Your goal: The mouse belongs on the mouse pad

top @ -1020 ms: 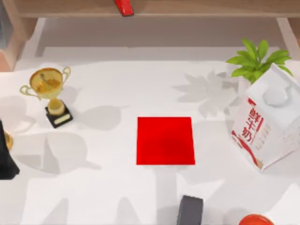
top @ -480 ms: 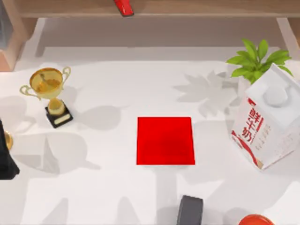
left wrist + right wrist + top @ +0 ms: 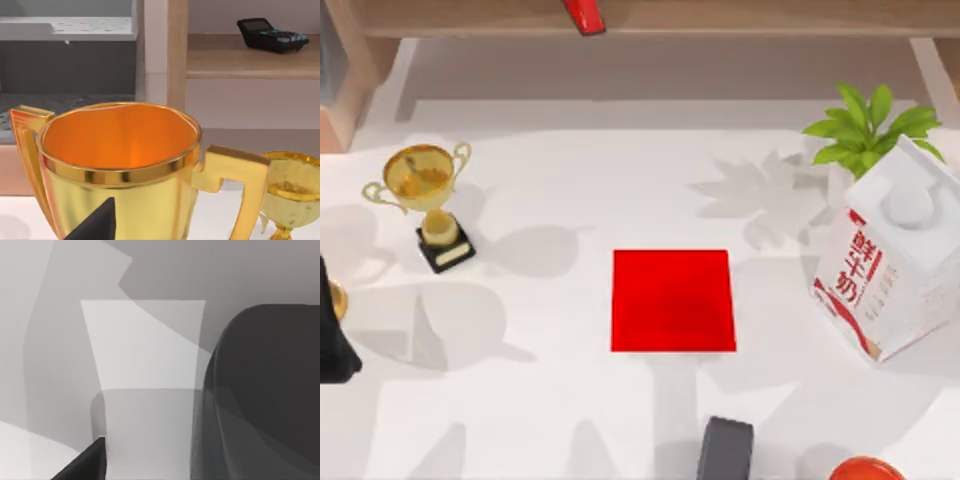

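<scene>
The red mouse pad (image 3: 673, 300) lies flat at the middle of the white tabletop (image 3: 560, 400), with nothing on it. The dark grey mouse (image 3: 726, 449) sits near the tabletop's front edge, just below the pad's lower right corner and apart from it; the right wrist view shows its rounded dark body (image 3: 265, 390) close up. A gold trophy (image 3: 428, 195) stands at the left, a milk carton (image 3: 890, 265) and potted plant (image 3: 865, 130) at the right. Whether either arm's fingers are released or clenched, I cannot tell.
</scene>
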You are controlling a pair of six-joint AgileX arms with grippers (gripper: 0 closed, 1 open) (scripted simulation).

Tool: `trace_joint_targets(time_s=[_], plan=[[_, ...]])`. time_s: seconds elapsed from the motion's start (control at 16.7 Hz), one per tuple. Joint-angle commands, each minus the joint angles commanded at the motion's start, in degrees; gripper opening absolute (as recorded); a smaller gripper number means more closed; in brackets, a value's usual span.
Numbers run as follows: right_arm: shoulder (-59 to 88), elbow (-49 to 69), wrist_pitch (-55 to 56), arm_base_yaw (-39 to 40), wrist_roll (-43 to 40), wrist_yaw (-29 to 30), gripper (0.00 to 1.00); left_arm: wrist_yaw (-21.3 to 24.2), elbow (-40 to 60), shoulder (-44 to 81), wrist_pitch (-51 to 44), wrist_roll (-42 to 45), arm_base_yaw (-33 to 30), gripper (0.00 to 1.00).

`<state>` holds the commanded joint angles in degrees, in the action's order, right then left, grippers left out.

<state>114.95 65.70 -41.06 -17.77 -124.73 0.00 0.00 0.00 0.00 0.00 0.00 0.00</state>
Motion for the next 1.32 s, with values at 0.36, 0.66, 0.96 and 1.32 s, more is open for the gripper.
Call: trace_joint_targets(time_s=[0.36, 0.66, 0.96, 1.32], plan=[[0.0, 0.0, 0.0, 0.0, 0.0, 0.0, 0.0, 0.0, 0.0, 0.0, 0.0, 0.0, 0.0, 1.0], [0.0, 0.0, 0.0, 0.0, 0.0, 0.0, 0.0, 0.0, 0.0, 0.0, 0.0, 0.0, 0.0, 1.0], [-3.7, 0.3, -4.2, 0.3, 2.3, -1.5, 0.0, 0.0, 0.0, 0.0, 0.0, 0.0, 0.0, 1.0], [-7.2, 4.1, -13.7, 1.9, 6.1, -10.2, 0.0, 0.0, 0.0, 0.0, 0.0, 0.0, 0.0, 1.0]])
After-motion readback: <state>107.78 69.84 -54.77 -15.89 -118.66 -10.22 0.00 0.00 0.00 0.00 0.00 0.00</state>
